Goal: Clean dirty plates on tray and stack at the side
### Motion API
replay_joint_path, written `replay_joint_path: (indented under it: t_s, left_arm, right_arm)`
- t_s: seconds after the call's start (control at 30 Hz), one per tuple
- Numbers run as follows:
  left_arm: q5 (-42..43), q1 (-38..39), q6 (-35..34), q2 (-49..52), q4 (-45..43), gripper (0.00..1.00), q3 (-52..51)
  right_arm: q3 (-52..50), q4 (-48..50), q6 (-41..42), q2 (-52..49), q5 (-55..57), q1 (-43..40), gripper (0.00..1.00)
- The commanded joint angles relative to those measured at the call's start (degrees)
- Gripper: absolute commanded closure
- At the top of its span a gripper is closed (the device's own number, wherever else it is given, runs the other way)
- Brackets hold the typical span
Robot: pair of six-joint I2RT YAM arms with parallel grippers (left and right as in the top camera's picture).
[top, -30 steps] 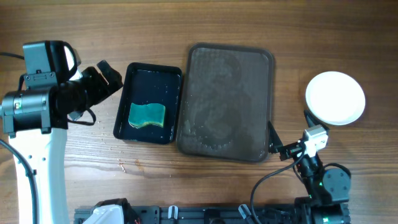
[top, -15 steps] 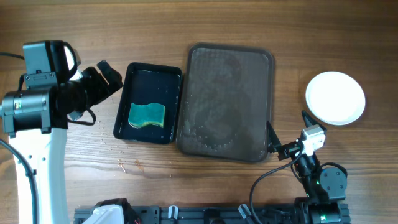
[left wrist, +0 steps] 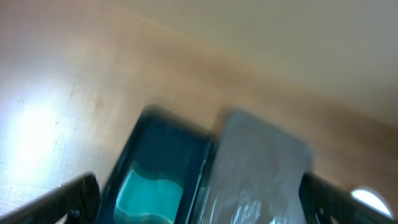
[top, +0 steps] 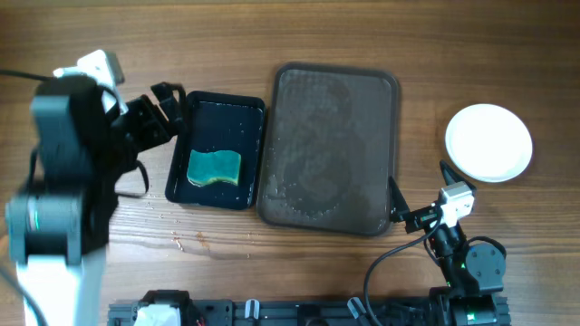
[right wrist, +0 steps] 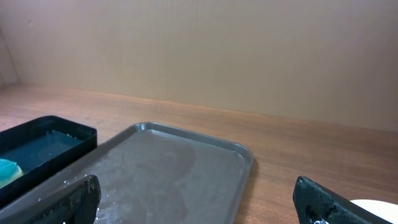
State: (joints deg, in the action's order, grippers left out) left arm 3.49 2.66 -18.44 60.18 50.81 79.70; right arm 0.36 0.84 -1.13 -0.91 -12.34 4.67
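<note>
The left gripper [top: 170, 110] is seen at the upper left, spread wide with nothing held, just beside the black basin [top: 222, 98] in which a sponge [top: 215, 167] lies. The right gripper [top: 420, 186], equally wide and empty, is placed at the lower right between the tray [top: 331, 136] and the white plate [top: 488, 142].

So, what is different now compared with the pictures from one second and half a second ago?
The left arm swung round, carrying its open jaws upward, to the upper left corner of the black tub. They hold nothing. The right arm hardly moved. The sponge, tray and white plate did not move.
</note>
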Motion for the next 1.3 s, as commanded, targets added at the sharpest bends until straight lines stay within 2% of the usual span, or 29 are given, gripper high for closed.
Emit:
replay_joint_path:
  t_s: [0.0,0.07,0.3,0.4,0.6,1.27]
  left_arm:
    - [4.63,2.38,14.95,-14.67,-14.73,0.0,-15.93]
    - [4.48,2.27,15.26,-23.69,-21.88,0.0,-26.88]
    - [4.61,-0.33,15.21,-51.32,-31.45,0.0,-55.56]
    - [4.61,-0.96,15.02,-59.95,-33.79,0.0,-65.26]
    - [7.54,-0.94,14.99,-60.02,-47.98,0.0,-79.36]
    - [7.61,-0.96,14.99,-60.02,-47.58,0.0,-79.36]
  right_arm:
    - [-0.07,0.15,1.16,0.63,0.76,-0.24,0.0]
    - [-0.07,0.15,1.16,0.63,0.76,-0.24,0.0]
    - [-0.07,0.17,1.16,0.63,0.76,-0.24,0.0]
    - [-0.07,0.15,1.16,0.63,0.76,-0.24,0.0]
    - [-0.07,0.15,1.16,0.63,0.76,-0.24,0.0]
    - [-0.07,0.15,1.16,0.63,0.76,-0.24,0.0]
